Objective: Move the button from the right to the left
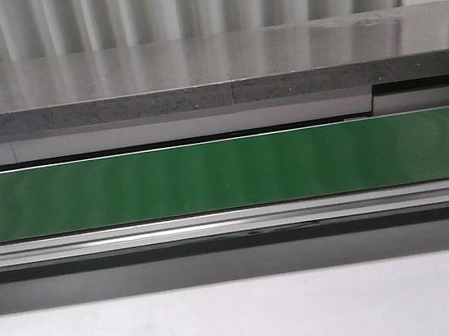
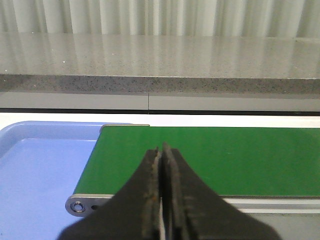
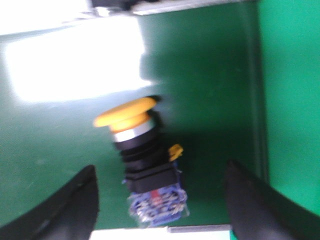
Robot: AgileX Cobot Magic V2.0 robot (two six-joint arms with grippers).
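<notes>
Your right gripper (image 3: pixel 160 200) stood with its fingers (image 3: pixel 70 205) spread wide apart, one on each side of the button (image 3: pixel 145 165) and touching neither side. The button lay tipped on the green belt (image 3: pixel 210 75), yellow cap (image 3: pixel 125 112) pointing away from the gripper, blue block nearest it (the picture was blurred, so finer detail could not be read).

Your left gripper (image 2: pixel 161 195) was pressed together, holding nothing, above the belt's end beside a blue tray (image 2: pixel 35 170). In the front view, the belt (image 1: pixel 225 172) showed neither arms nor button.
</notes>
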